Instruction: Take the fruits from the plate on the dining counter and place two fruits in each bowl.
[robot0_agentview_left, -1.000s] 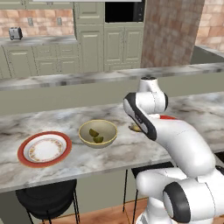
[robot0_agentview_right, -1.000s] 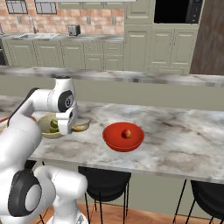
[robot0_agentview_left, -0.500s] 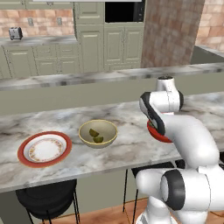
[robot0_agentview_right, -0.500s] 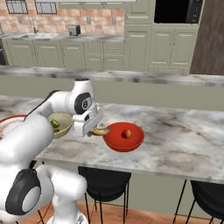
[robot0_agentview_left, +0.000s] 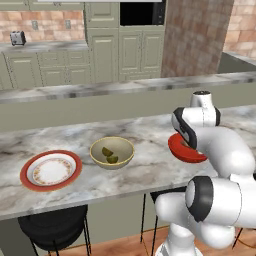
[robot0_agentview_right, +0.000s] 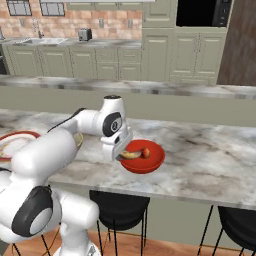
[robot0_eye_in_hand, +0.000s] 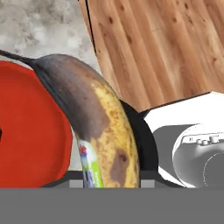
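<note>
Swinging over from the tan bowl (robot0_agentview_left: 112, 152), the gripper (robot0_agentview_right: 121, 156) now hangs at the near rim of the red bowl (robot0_agentview_right: 145, 159), clamped on the banana (robot0_agentview_right: 131, 155). An orange-red fruit (robot0_agentview_right: 146, 152) sits inside. Two limes (robot0_agentview_left: 109, 155) lie in the tan bowl beside the plate (robot0_agentview_left: 50, 170).

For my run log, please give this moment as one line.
gripper: shut on banana | position: over red bowl | orange-red fruit: in red bowl | two limes: in tan bowl
</note>
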